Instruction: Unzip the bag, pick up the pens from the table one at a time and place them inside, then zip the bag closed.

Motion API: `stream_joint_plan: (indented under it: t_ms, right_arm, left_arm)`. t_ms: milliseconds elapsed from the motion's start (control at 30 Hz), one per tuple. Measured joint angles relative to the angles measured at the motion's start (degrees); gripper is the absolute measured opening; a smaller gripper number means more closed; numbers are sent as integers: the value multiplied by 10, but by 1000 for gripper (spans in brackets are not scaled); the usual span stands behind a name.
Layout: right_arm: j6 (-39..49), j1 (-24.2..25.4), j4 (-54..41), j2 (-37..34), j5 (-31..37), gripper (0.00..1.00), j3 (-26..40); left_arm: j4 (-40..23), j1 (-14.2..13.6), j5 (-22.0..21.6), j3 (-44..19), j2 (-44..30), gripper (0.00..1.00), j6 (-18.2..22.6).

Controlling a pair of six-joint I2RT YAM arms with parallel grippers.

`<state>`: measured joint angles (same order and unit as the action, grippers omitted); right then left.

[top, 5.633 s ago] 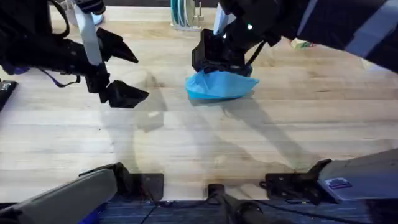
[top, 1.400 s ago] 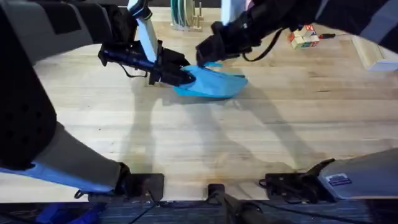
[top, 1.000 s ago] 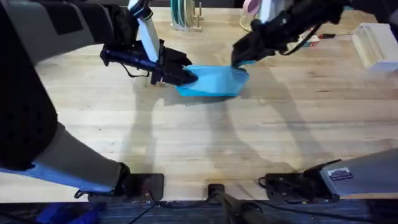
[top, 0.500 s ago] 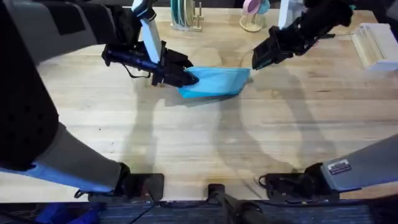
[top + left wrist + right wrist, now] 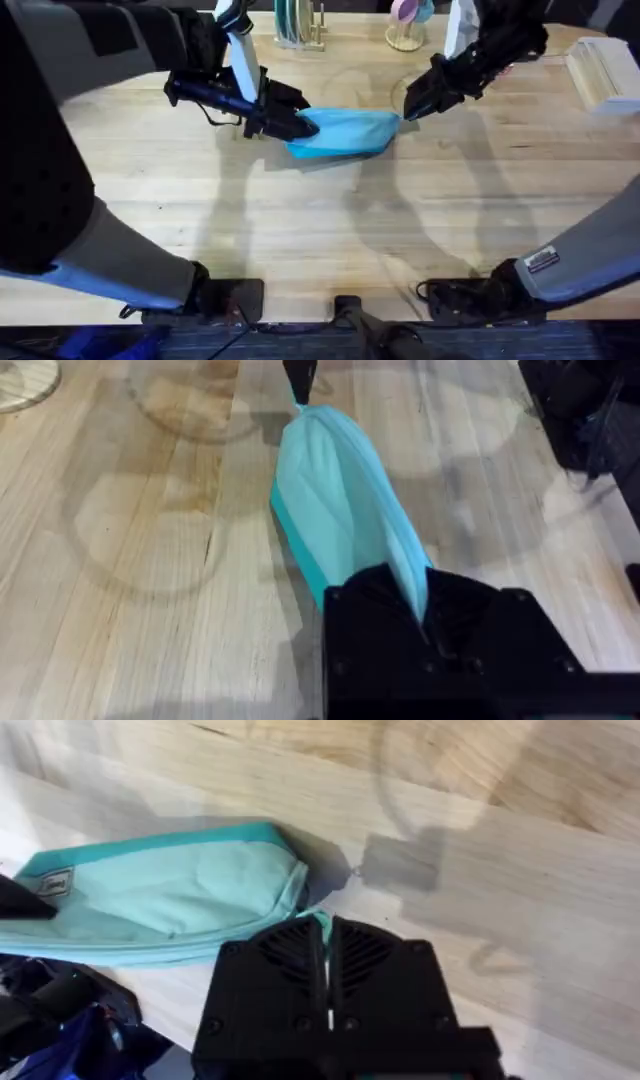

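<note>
Spanning the far middle of the table [image 5: 330,250]: the bag [image 5: 345,131], stretched between both arms. Left gripper [image 5: 300,124] pinches one tapered end. Right gripper [image 5: 408,108], fingers pressed together, apparently on the zipper pull. Risks: pull slipping free, or fabric sliding from the left pinch, bunching the bag.

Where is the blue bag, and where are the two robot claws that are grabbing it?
bag [image 5: 345,132], overhead view, middle of its fabric.
left gripper [image 5: 300,122], overhead view, fingertips at the bag's end.
right gripper [image 5: 410,108], overhead view, fingertips at the other end.
</note>
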<state>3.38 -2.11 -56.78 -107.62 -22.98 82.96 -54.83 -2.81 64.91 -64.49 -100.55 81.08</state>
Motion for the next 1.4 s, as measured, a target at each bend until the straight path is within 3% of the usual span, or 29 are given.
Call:
stream_joint_plan:
  t_ms: [400, 433, 633, 767, 933, 967, 1033, 1233, 1400]
  right_arm:
    - [0, -1, 1, 28, 8, 34, -2]
    - [-2, -2, 0, 39, 12, 80, -3]
    - [1, -5, -6, 124, 81, 941, -3]
    - [3, -30, 1, 175, 95, 995, -3]
    - [3, -54, 17, 205, 101, 995, -3]
    - [3, -56, 18, 205, 101, 995, -3]
    - [3, -59, 18, 205, 102, 996, -3]
    - [3, -74, 25, 205, 103, 996, -3]
    - [3, -84, 23, 205, 103, 996, -3]
  left_arm:
    - [0, 0, -2, 0, 0, 43, 0]
    - [0, 0, -2, 0, 0, 43, 0]
    - [-9, 13, -17, 1, 0, 43, 0]
    - [-9, 14, -17, 1, 0, 58, 0]
    - [-11, 14, -10, 1, 0, 838, 2]
    - [-12, 14, -8, 1, 0, 949, 0]
    - [-12, 14, -7, 1, 0, 990, 0]
    - [-7, 14, -16, 1, 0, 993, 0]
    - [-67, 23, -39, -19, 0, 995, 0]
